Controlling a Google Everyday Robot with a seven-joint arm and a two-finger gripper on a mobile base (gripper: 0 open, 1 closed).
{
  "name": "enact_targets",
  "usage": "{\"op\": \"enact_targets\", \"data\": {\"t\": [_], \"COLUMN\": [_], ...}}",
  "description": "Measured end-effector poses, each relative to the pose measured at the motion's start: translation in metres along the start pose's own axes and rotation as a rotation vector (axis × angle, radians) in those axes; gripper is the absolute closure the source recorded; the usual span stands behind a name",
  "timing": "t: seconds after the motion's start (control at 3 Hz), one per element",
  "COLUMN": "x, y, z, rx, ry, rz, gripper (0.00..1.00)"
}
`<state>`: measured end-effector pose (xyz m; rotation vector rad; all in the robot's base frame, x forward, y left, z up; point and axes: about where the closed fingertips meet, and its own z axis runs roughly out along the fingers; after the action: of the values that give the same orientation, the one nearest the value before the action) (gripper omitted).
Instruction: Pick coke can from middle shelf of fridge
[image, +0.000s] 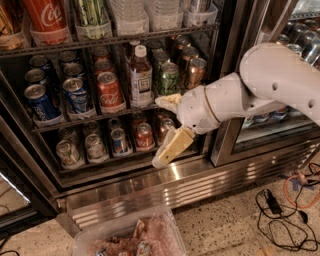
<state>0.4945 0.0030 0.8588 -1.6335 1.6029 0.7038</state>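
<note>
- Our gripper (159, 132) hangs empty, fingers spread wide, in front of the fridge (150, 182) and right of a bottle (141, 76).
- The coke can (109, 92) stands on the middle shelf (65, 121), just left of that bottle.
- Reaching across, we risk a finger toppling the bottle.

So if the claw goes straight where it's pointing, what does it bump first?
Probably the small red can under the middle shelf, not the coke can; the open claw sits low. Depth is unclear.

Fridge (150, 182) dim inside; hand (160, 131) bright at front.
</note>
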Motion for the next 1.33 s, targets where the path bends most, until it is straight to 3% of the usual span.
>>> {"op": "enact_targets", "data": {"t": [0.67, 1.33], "x": [-0.003, -0.011], "y": [0.002, -0.008], "z": [0.039, 0.067], "rx": [-0.053, -0.030], "ry": [-0.059, -0.097], "rz": [0.013, 0.025], "gripper": [0.00, 0.00]}}
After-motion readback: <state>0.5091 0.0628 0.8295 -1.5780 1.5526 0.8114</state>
